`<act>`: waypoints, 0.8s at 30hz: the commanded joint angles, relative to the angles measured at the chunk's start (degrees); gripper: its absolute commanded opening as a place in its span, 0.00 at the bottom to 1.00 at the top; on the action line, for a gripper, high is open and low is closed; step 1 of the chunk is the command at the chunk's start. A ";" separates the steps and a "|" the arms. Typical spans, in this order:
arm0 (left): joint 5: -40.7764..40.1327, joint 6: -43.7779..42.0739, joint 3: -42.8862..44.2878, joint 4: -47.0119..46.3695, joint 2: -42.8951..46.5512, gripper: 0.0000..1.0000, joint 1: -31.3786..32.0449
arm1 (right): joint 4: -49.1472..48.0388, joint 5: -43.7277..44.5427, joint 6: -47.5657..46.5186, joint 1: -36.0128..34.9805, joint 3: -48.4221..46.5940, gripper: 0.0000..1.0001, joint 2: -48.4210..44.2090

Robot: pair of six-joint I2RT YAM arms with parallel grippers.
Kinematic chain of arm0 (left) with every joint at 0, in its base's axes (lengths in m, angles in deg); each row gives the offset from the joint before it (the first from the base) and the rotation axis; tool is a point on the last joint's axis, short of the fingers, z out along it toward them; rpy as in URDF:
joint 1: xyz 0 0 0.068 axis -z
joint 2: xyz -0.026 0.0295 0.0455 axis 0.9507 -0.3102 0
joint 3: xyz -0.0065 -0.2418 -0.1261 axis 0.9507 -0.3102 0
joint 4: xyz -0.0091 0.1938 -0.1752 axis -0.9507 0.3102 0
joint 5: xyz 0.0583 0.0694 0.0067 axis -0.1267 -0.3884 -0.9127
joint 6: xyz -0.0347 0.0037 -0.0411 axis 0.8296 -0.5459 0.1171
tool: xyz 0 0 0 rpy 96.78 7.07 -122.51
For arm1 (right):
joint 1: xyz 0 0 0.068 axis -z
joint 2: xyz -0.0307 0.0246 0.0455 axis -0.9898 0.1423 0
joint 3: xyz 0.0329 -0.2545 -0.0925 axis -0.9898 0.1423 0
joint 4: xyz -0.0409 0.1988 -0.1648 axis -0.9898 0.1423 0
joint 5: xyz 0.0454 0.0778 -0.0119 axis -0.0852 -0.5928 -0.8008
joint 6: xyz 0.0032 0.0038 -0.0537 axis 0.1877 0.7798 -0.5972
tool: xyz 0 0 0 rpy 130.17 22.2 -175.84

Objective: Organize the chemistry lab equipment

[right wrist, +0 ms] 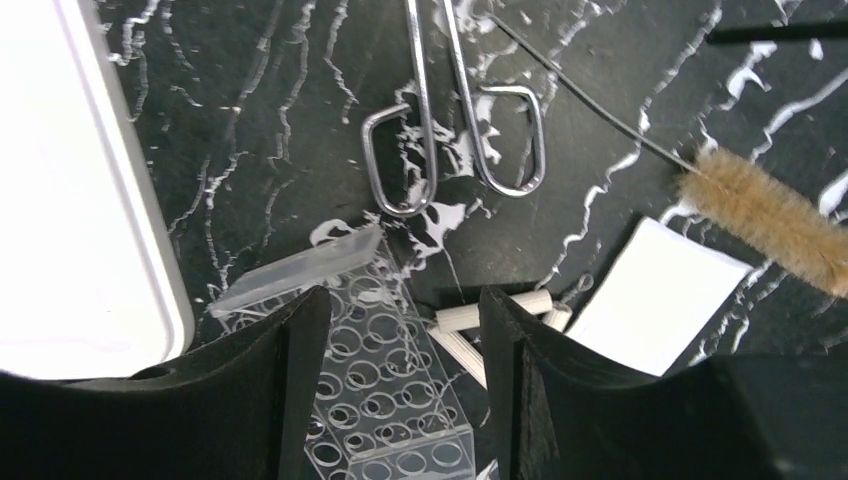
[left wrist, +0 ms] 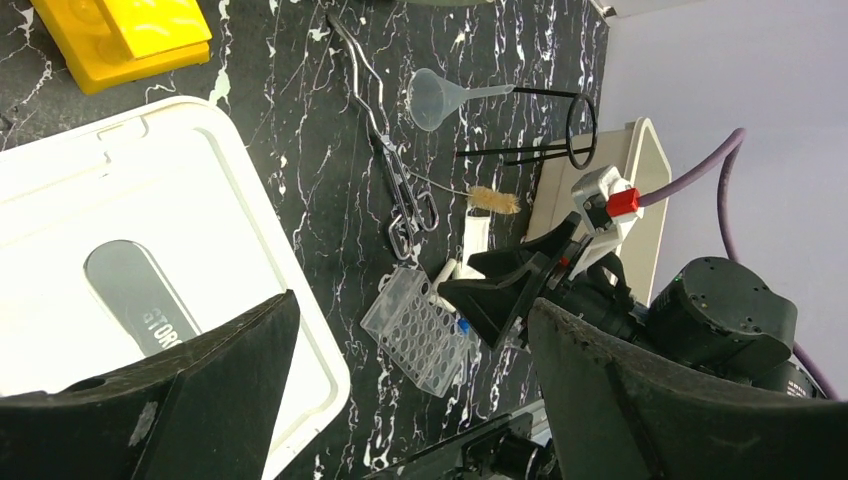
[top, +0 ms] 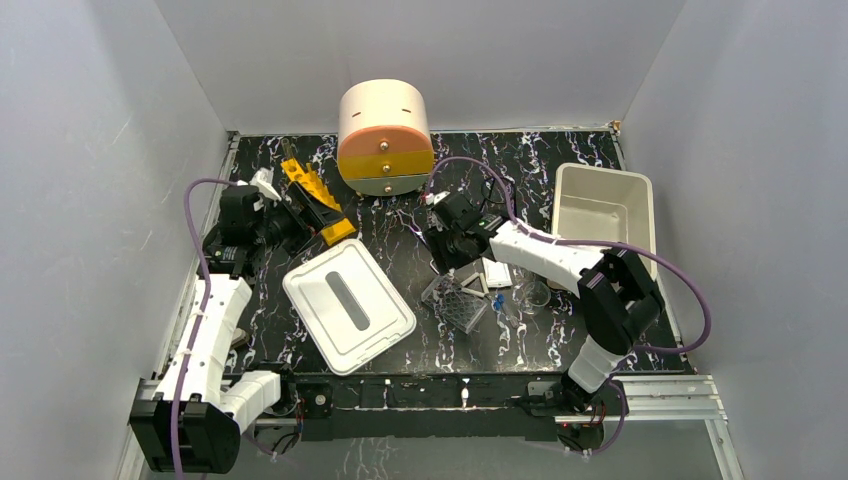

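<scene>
Black, white-veined worktop [top: 400,230], pale walls on three sides

Top view: round drawer unit [top: 385,137] at the middle of the far edge. White bin [top: 605,210] in the far right corner. White lid [top: 348,305] with a grey slot lies flat, left of centre, towards the near edge. Yellow rack [top: 315,195] lies at a slant near the far left corner. Left claw [top: 305,222] is at the rack's near end; they do not touch. Right claw [top: 447,262] hangs over the centre, above the clear well plate [top: 458,303]. Clear round dishes [top: 530,293] just right of the plate.

Left wrist view: left claw's fingers [left wrist: 200,400] stand wide apart with nothing between them, so it is open. Beyond them are the lid, a corner of the rack, metal tongs [left wrist: 385,150], a clear funnel [left wrist: 440,97], a black wire ring [left wrist: 580,130] and a small brush [left wrist: 493,200]. The well plate lies beside the lid's edge.

Right wrist view: right claw's fingers [right wrist: 270,400] are parted and grip nothing, so it is open. The well plate lies below the gap, slanting across it. White triangle [right wrist: 480,330] is at the plate's right side, with a white card [right wrist: 660,300] just beyond it. Brush at the right, the tongs' handle loops at the top
</scene>
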 commanded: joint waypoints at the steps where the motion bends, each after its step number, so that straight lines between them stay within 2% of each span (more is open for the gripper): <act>1: 1.13 0.75 -0.24 -0.42 0.35 0.82 0.51 | 3.81 7.13 5.14 -0.04 -0.92 0.61 -1.86; 3: 1.20 0.63 -0.22 -0.39 0.19 0.82 0.68 | 6.62 11.43 8.70 -0.02 0.17 0.53 -3.15; 5: 1.23 0.44 -0.32 -0.40 0.03 0.82 0.83 | 8.18 13.82 11.42 -0.01 2.14 0.49 -5.11; 14: 2.03 -2.25 0.32 -0.63 -1.76 0.82 4.00 | 20.11 21.26 22.66 0.08 7.64 0.44 -10.39; 16: 1.97 -2.39 0.21 -0.67 -2.15 0.82 4.45 | 21.37 20.55 22.62 0.04 9.33 0.43 -11.02; 21: 0.58 -2.79 -0.43 -0.48 -2.20 0.81 5.31 | 19.00 10.54 16.38 -0.04 12.82 0.46 -12.62; 24: -1.66 -1.60 -0.76 0.32 -1.96 0.80 5.40 | 19.68 8.29 14.26 -0.02 13.85 0.46 -12.60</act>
